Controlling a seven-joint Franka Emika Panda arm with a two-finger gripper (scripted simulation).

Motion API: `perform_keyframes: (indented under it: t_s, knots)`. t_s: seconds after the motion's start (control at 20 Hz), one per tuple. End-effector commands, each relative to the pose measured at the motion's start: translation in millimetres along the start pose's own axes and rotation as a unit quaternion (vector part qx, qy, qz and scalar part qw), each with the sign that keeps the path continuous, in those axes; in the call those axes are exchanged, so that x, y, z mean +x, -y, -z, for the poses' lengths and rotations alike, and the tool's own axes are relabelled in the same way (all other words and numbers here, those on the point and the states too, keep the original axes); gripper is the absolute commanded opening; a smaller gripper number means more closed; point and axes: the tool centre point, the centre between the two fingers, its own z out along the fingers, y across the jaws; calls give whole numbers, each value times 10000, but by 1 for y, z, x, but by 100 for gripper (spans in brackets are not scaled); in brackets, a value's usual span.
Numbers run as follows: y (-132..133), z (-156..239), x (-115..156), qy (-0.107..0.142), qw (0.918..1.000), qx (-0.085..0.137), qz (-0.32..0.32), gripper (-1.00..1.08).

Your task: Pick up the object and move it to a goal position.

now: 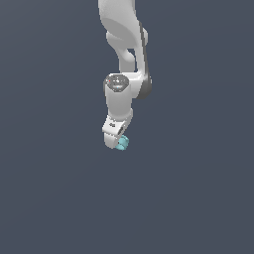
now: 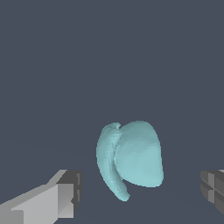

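Note:
The object [image 2: 133, 159] is a small light teal rounded lump with a curved rim along one side. In the wrist view it lies between my two fingers without touching either. One grey finger [image 2: 61, 194] and the other finger [image 2: 214, 190] stand wide apart on either side of it. In the exterior view the white arm reaches down from the top, and the object [image 1: 122, 143] peeks out just under the white hand, on the exterior view's right of it. The gripper [image 1: 117, 142] is open around the object; the fingertips are hidden there by the hand.
A plain dark blue-grey surface [image 1: 198, 198] fills both views. No other objects, containers or edges show.

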Motion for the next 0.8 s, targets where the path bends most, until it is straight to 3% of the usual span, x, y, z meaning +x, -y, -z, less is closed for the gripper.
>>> perform_keyframes:
  t_s: [0.0,0.75]
  knots:
    - [2,-2,-1,-10,9998,3,212,100]
    - [5,-11,-2,-25,9986,9,535,100]
